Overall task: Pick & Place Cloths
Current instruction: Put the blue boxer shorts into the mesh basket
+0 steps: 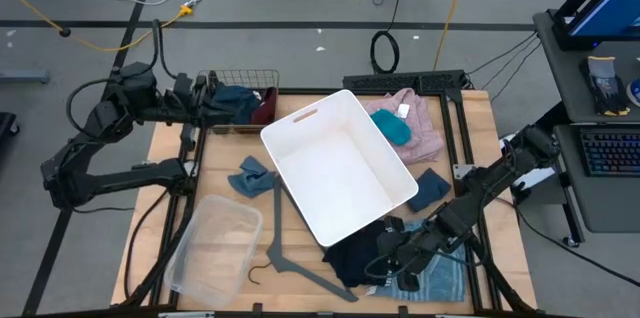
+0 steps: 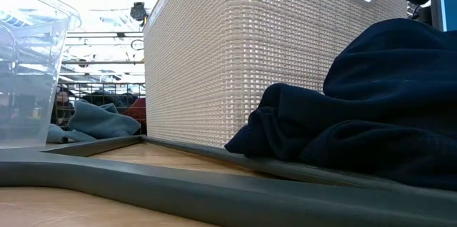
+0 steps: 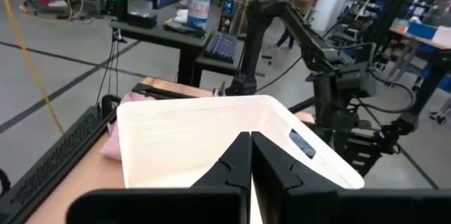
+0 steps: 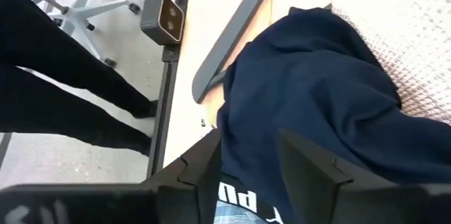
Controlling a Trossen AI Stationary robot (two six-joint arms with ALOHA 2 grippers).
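From above, the white bin sits tilted in the middle of the tabletop with cloths scattered round it: pink fleece with a teal piece on it, a blue cloth on its left, and a navy cloth heaped at its near corner, just beside the grey hanger. The right claw is low over that navy heap – far nearer to it than the left claw, which waits by the wire basket at the far left corner.

At tabletop height, the navy cloth bulges against the bin's woven wall, and a clear tub stands at the left.

The left wrist view shows that claw's fingers pressed together, empty, facing the bin.

The right wrist view shows that claw spread part-way, with the navy cloth bunched between and directly ahead of its fingers – whether it pinches the fabric cannot be told.
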